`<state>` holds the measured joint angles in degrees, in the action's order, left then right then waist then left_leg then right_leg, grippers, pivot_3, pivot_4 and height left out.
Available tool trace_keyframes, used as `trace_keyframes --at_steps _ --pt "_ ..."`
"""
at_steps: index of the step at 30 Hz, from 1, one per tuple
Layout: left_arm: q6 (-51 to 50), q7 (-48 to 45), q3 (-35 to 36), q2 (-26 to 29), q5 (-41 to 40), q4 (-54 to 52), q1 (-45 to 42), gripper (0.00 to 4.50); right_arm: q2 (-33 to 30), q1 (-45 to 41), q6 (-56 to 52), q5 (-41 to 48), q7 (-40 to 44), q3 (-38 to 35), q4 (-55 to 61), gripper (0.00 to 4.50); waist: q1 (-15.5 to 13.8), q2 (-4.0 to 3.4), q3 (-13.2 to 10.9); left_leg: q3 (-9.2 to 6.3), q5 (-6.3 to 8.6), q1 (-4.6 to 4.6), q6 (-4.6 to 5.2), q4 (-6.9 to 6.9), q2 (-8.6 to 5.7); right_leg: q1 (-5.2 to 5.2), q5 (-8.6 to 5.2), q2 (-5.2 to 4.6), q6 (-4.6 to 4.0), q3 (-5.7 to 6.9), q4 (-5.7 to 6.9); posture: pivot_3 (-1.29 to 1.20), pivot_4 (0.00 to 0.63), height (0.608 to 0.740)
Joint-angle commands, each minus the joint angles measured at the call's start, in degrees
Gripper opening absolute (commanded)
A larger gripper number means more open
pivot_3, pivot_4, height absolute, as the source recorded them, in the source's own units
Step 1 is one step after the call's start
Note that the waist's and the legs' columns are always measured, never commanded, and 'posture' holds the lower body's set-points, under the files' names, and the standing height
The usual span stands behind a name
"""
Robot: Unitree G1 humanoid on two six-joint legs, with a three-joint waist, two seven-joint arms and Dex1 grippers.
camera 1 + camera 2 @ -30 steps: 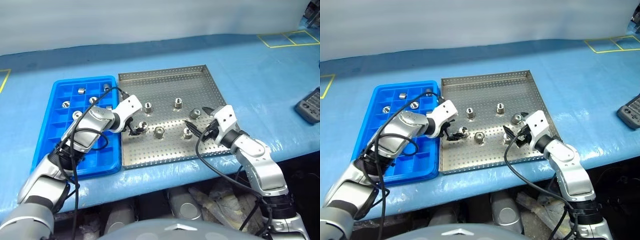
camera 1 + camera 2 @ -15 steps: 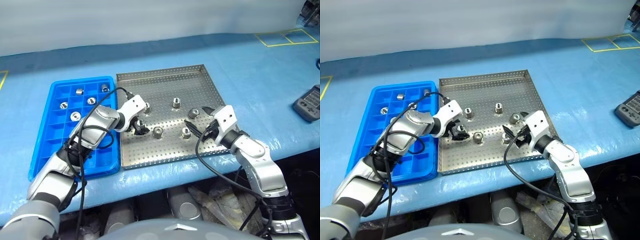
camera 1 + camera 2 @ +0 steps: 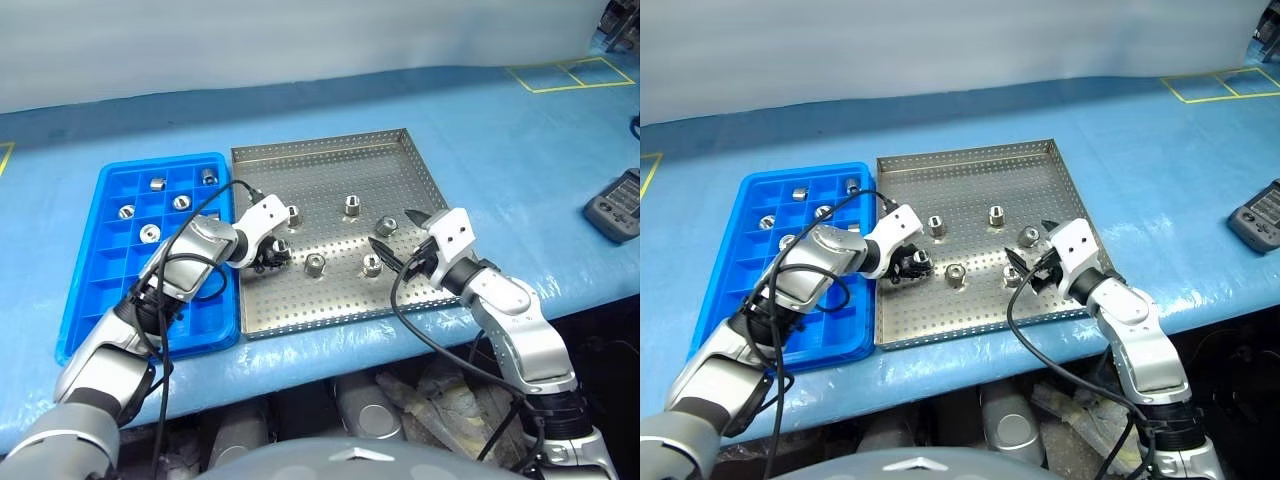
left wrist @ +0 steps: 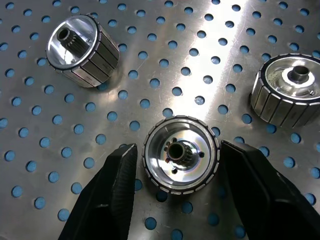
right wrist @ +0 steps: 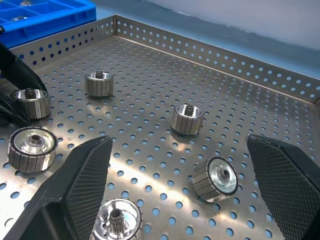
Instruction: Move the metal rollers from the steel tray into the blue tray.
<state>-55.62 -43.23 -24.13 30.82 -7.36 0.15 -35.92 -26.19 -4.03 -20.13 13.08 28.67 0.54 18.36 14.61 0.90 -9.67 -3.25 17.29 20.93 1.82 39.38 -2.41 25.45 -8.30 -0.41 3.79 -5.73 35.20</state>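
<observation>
On the steel tray (image 3: 340,165): six metal rollers (image 3: 315,264).
Left gripper (image 4: 174,159): fingers closing around one upright roller (image 4: 181,161) near the blue tray (image 3: 100,290).
Right gripper (image 5: 186,187): fingers spread wide, empty.
Blue tray: six rollers in compartments.

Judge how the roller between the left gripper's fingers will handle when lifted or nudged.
The roller looks like solid metal, so probably stiff and heavy for its size. Its shiny, ribbed wall may slip a little between the left gripper's black fingers. It stands on its flat end on the steel tray, so likely stable; tipped over, it would probably roll.
</observation>
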Motion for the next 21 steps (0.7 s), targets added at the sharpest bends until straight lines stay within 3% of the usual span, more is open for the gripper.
trace_keyframes --at_steps 1,10,21 --pt "0.6 0.3 1.4 0.0 0.3 -0.5 0.1 1.76 0.1 -0.9 0.8 0.0 -0.1 -0.9 1.7 4.5 0.0 0.0 0.0 0.0 0.0 0.0 0.0 0.0 0.0 0.0 0.01 0.0 -0.01 0.0 0.0 -0.29 0.15 0.74" --pt "1.3 0.1 1.4 0.1 0.1 -0.8 0.3 1.76 0.2 -0.7 0.9 0.0 -0.2 -1.1 1.8 4.5 0.0 -0.01 0.0 0.0 0.0 0.0 0.0 0.0 0.0 0.0 0.01 0.0 -0.01 0.0 0.01 -0.29 0.15 0.74" --pt "0.7 0.1 7.0 1.3 -3.0 -6.8 2.3 1.76 -0.1 -1.1 1.1 0.0 0.9 0.0 1.2 4.5 -0.1 -0.02 0.0 0.0 0.0 0.01 0.0 0.0 0.0 0.01 0.07 -0.05 -0.12 0.0 0.01 -0.27 0.15 0.74"
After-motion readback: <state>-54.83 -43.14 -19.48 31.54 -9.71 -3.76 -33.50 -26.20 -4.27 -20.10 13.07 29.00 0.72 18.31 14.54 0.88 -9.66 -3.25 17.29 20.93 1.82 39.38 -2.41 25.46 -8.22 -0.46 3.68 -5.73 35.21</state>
